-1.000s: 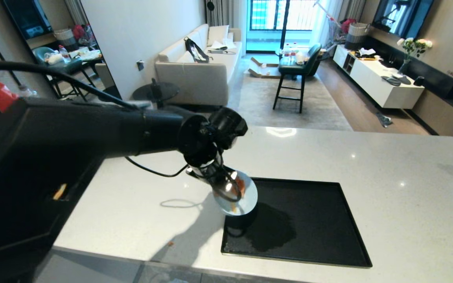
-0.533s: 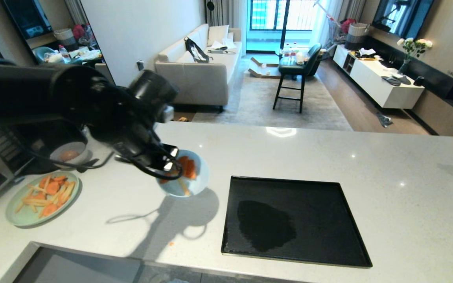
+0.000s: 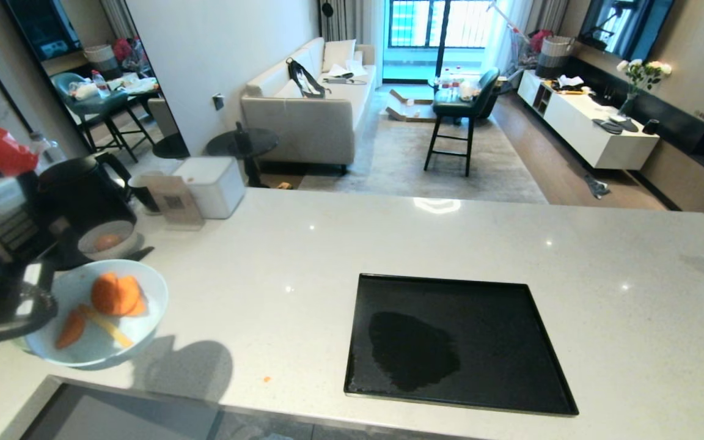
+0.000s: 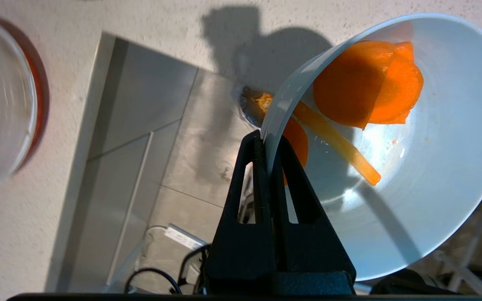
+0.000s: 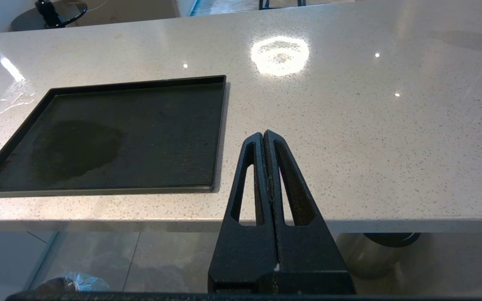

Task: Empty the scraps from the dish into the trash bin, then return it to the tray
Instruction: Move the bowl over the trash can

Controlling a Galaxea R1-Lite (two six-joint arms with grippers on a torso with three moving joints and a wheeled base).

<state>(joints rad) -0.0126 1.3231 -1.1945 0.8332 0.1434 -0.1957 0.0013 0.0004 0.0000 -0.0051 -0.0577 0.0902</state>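
The left gripper (image 4: 267, 144) is pinched tight on the rim of the dish (image 4: 433, 175), one finger inside the wall and one outside. In the head view that gripper (image 3: 34, 305) is at the far left, near the front left corner of the desk (image 3: 303, 256), and the dish (image 3: 98, 342) hangs lifted above the desk surface, casting a shadow just beside it toward the desk's front edge. The dish is tilted, its open side turned up and toward the camera. The scraps (image 3: 107, 302) lie inside it: a rounded orange chunk high against the wall, a smaller orange piece lower down, and a pale yellow stick between them. From the left wrist the scraps (image 4: 362, 88) show as overlapping orange slices with the yellow stick slanting across the bowl's floor.

The tray (image 3: 541, 391) lies flat near the front edge of the desk, right of the middle and well apart from the dish, with a dull patch on its floor. A tiny orange crumb (image 3: 266, 379) sits on the desk between dish and tray, close to the front edge.

The right gripper (image 5: 265, 138) has its fingers pressed together with nothing between them, held off the front edge of the desk just beside the tray (image 5: 220, 125).
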